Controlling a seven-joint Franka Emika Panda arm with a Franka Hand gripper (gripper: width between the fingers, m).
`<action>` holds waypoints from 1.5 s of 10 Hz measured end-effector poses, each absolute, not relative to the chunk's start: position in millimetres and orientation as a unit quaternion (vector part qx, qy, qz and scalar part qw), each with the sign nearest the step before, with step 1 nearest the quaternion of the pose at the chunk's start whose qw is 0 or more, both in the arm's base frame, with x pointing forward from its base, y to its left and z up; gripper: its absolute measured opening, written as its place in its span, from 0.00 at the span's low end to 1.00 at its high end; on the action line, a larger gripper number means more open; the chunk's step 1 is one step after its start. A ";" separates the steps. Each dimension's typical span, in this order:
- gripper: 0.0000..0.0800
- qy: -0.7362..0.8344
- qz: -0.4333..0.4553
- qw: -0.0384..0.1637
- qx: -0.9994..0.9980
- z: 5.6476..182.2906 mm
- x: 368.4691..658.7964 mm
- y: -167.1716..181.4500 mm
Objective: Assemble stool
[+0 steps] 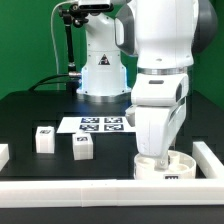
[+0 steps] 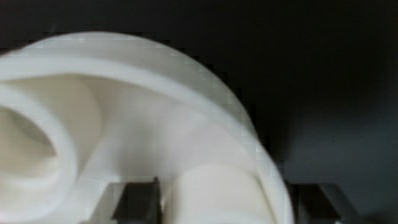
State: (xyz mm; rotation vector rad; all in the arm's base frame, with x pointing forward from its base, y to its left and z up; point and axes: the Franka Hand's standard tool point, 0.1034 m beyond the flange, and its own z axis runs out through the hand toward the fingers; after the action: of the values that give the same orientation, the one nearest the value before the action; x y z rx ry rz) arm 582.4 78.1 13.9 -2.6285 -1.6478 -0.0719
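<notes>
In the exterior view my gripper (image 1: 163, 157) reaches straight down onto the round white stool seat (image 1: 185, 165), which lies at the front right beside the border rails. The wrist view shows the seat (image 2: 125, 110) as a large curved white body with a hollow on one side. My gripper (image 2: 226, 205) is shut on the seat itself, its rim and a rounded socket inside it held between the dark fingers (image 2: 135, 203). Two legs (image 1: 43, 138) (image 1: 82, 147) stand loose toward the exterior view's left.
The marker board (image 1: 103, 124) lies flat behind the loose legs, in front of the robot base (image 1: 103, 72). White border rails run along the front edge (image 1: 70, 188) and the right side (image 1: 212, 155) of the black table.
</notes>
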 end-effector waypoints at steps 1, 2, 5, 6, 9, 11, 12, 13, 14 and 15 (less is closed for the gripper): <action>0.40 -0.525 -0.026 0.020 -0.851 14.2 587.2 84.8; 0.40 -0.523 -0.029 0.020 -0.852 14.2 591.0 92.3; 0.40 -0.523 -0.023 0.022 -0.852 14.3 591.9 92.9; 0.47 -0.523 -0.023 0.022 -0.852 14.3 591.9 92.7; 0.78 -0.524 -0.023 0.020 -0.851 22.1 586.7 91.9; 0.81 -0.526 -0.021 0.017 -0.850 36.5 573.0 89.1; 0.81 -0.525 -0.021 0.014 -0.851 46.4 565.6 85.2; 0.81 -0.522 -0.020 0.012 -0.853 54.4 559.5 82.0; 0.81 -0.517 -0.022 0.009 -0.856 60.3 554.1 77.3; 0.81 -0.509 -0.020 0.007 -0.861 61.8 548.2 69.3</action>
State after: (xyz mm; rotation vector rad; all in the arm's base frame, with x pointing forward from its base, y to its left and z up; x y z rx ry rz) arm 548.2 69.3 61.8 -2.6915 -1.5911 -0.0626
